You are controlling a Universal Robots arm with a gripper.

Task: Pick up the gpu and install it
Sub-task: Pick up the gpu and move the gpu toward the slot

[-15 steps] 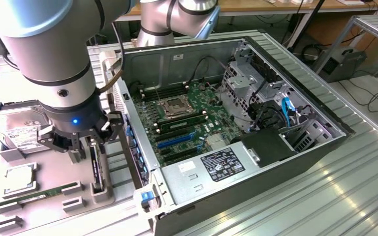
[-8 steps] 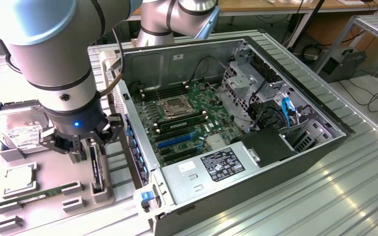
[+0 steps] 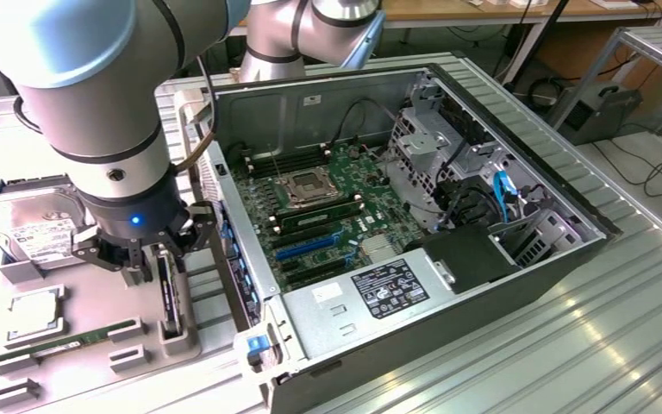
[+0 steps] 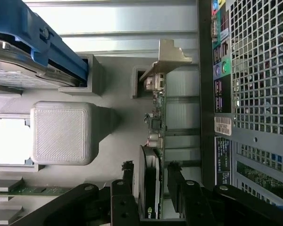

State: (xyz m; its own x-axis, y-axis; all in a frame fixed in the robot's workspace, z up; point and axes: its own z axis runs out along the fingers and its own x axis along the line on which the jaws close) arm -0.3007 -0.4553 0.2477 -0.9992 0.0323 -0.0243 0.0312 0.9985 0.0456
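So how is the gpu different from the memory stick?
The gpu is black; the memory stick is green. The gpu is wider and has a silver bracket at one end; the stick is narrow with none. The open pincer straddles the gpu; the stick lies apart from it. Both sit in the gray tray beside the case.

The gpu (image 3: 170, 293), a thin black card with a silver bracket (image 4: 172, 54), stands on edge in a grey holder (image 3: 179, 338), on the exterior view's left of the computer case (image 3: 515, 297).

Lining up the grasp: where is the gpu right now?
On the exterior view's left, the gpu stands on edge in the grey holder, beside the open computer case, straddled by the open end effector.
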